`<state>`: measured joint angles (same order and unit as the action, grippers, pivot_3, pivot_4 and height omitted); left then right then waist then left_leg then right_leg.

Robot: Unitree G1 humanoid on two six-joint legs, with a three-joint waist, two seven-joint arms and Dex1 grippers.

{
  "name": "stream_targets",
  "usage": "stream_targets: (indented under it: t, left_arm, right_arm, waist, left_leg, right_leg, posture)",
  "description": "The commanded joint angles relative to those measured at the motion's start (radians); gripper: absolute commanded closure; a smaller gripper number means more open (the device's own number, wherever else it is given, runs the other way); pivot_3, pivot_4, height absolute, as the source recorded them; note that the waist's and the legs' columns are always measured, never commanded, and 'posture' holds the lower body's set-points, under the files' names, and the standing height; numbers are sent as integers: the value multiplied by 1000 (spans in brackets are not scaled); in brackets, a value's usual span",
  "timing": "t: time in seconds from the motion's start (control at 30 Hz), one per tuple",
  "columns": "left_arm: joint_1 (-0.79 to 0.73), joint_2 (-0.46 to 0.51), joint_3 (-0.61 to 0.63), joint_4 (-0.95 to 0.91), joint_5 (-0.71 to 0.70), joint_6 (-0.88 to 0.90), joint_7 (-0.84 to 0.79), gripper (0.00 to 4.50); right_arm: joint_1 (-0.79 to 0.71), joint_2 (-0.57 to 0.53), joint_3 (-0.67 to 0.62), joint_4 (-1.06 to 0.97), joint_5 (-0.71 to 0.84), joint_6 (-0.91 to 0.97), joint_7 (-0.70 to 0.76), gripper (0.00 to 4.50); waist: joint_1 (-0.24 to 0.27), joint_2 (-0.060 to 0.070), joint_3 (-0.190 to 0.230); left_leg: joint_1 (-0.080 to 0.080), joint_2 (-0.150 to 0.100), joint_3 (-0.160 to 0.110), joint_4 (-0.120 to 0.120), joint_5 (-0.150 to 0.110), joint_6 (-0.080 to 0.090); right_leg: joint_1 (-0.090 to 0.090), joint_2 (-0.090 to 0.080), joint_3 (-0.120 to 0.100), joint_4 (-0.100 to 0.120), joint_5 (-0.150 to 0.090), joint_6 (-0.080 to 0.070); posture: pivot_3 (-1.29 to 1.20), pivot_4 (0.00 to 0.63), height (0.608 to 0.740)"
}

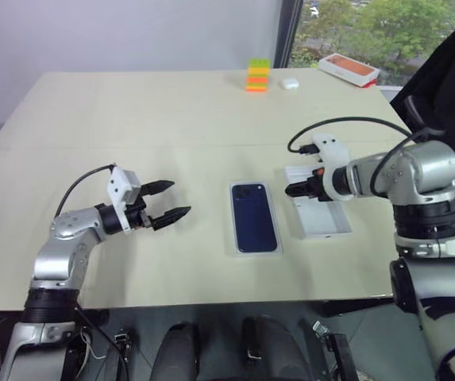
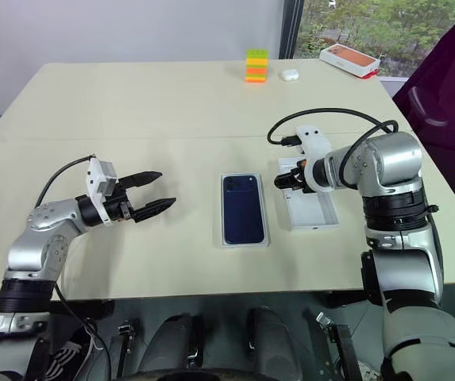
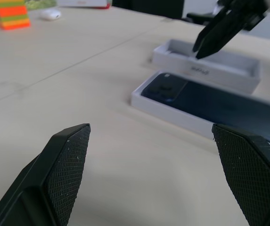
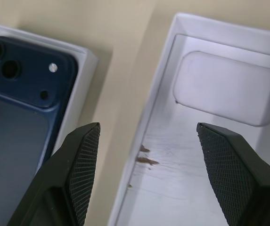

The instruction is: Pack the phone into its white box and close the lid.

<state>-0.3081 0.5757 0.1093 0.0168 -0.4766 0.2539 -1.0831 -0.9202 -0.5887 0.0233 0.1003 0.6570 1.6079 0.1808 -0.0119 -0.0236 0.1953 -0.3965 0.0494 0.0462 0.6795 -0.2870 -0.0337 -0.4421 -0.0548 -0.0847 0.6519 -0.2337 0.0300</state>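
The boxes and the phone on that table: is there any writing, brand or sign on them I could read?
Phone: no words; a pale apple-shaped logo on its dark blue back.
Open white tray beside it: a short dark print on its side wall, too blurred to read.
Orange-topped box at the far edge: any print too small to read.

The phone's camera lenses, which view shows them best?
The right wrist view: the phone lies close beneath the right gripper, so its lenses and flash show clearly. The left wrist view shows the phone at a low angle, with the lenses as a dark patch. In both eye views they are a faint cluster.
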Motion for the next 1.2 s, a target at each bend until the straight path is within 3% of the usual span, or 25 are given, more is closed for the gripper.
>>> stream_targets:
  t: [0.03, 0.53, 0.9, 1.0, 1.17, 1.2]
  left_arm:
    - [11, 33, 38, -74, -63, 14, -42, 164]
    - [45, 125, -16, -204, -73, 6, -163, 164]
    - [70, 100, -34, -225, -73, 17, -127, 164]
    - [70, 97, -31, -224, -74, 16, -117, 114]
    - [66, 101, -29, -218, -71, 10, -107, 114]
    - [66, 103, -28, -219, -72, 12, -106, 114]
  right_arm:
    - [-4, -24, -16, 2, 161, 7, -149, 1088]
    - [43, 26, -82, 82, 563, 7, -667, 1088]
    - [90, 44, -95, 42, 627, 7, -815, 1088]
    - [101, 47, -85, 26, 635, 7, -827, 1884]
    - [121, 56, -76, -5, 626, 7, -846, 4288]
    - [123, 56, -75, -15, 620, 7, -846, 4405]
  waist:
    - [0, 0, 0]
    - [0, 0, 0]
    - [2, 0, 0]
    - [1, 0, 0]
    - [1, 0, 0]
    - [1, 0, 0]
  left_leg:
    - [-1, 0, 0, 0, 0, 0]
    - [-3, 0, -1, 0, 0, 0]
    - [-4, 1, -1, 1, 0, 1]
    - [-4, 1, -1, 1, 0, 1]
    - [-4, 2, -1, 0, -1, 2]
    - [-4, 2, -2, 0, -1, 2]
  right_leg:
    - [-1, 0, 0, 0, 0, 0]
    - [-2, 2, 0, -2, 0, 0]
    - [-2, 3, 0, -3, 0, 1]
    - [-2, 2, 0, -3, 0, 1]
    - [-2, 4, 0, -3, 0, 0]
    - [-2, 4, 0, -3, 0, 0]
  posture:
    - [0, 150, 740]
    - [0, 150, 740]
    - [0, 150, 740]
    - [0, 150, 740]
    - [0, 150, 740]
    - [0, 150, 740]
